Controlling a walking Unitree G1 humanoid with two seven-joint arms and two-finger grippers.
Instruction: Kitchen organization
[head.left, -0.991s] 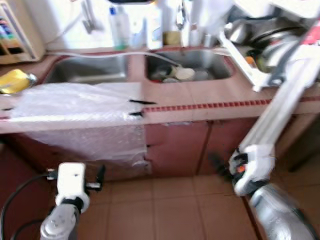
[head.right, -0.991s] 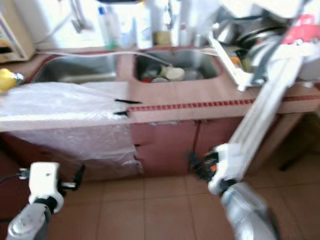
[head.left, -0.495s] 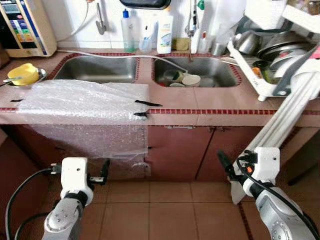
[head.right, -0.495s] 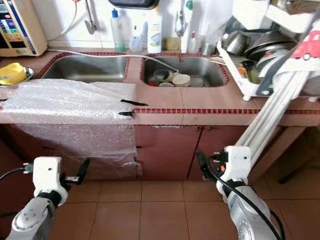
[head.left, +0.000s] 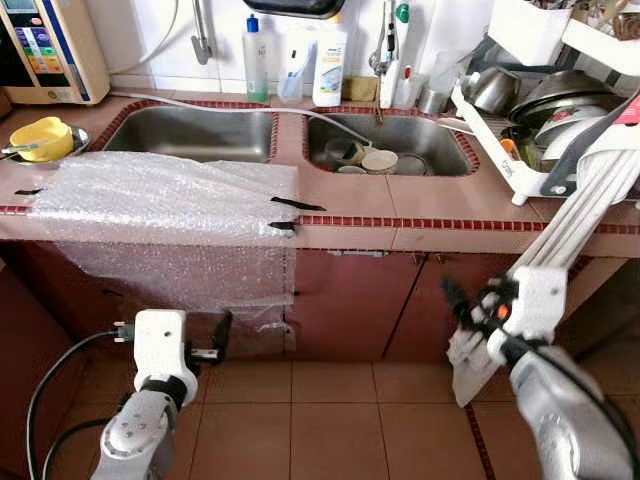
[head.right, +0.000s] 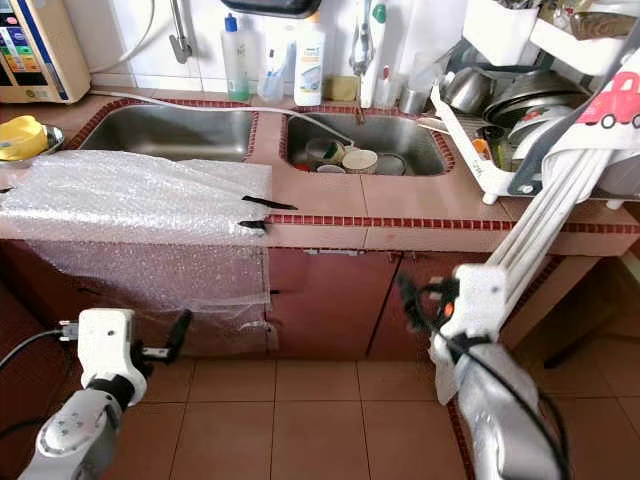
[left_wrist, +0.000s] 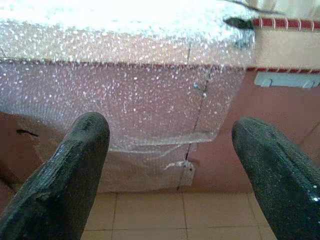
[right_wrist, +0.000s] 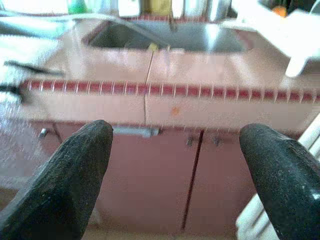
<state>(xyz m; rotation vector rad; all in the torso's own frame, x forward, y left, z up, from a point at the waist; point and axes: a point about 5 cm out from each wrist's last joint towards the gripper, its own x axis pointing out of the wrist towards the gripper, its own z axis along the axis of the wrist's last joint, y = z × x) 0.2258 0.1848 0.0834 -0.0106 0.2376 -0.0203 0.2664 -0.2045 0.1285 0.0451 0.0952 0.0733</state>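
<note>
A tiled kitchen counter (head.left: 400, 205) holds two steel sinks. The left sink (head.left: 185, 133) looks bare; the right sink (head.left: 390, 150) holds cups and bowls (head.left: 378, 160). Bubble wrap (head.left: 165, 195) is taped over the left of the counter and hangs down the cabinet front. A yellow bowl (head.left: 40, 138) sits at the far left. My left gripper (head.left: 222, 333) is low in front of the hanging wrap, open and empty (left_wrist: 169, 125). My right gripper (head.left: 455, 298) is level with the red cabinet doors (right_wrist: 150, 175) under the right sink, open and empty (right_wrist: 176, 131).
A dish rack (head.left: 545, 110) with pots and lids fills the counter's right end. A folded white cloth hangs over the counter's edge beside my right arm. Bottles (head.left: 328, 65) stand behind the sinks, and a water purifier (head.left: 45, 50) at the back left. Tiled floor (head.left: 330, 420) lies below.
The blurred picture from a second ago is sharp now, and the camera has shifted. My right gripper has risen a little toward the cabinet doors. The left gripper stays low.
</note>
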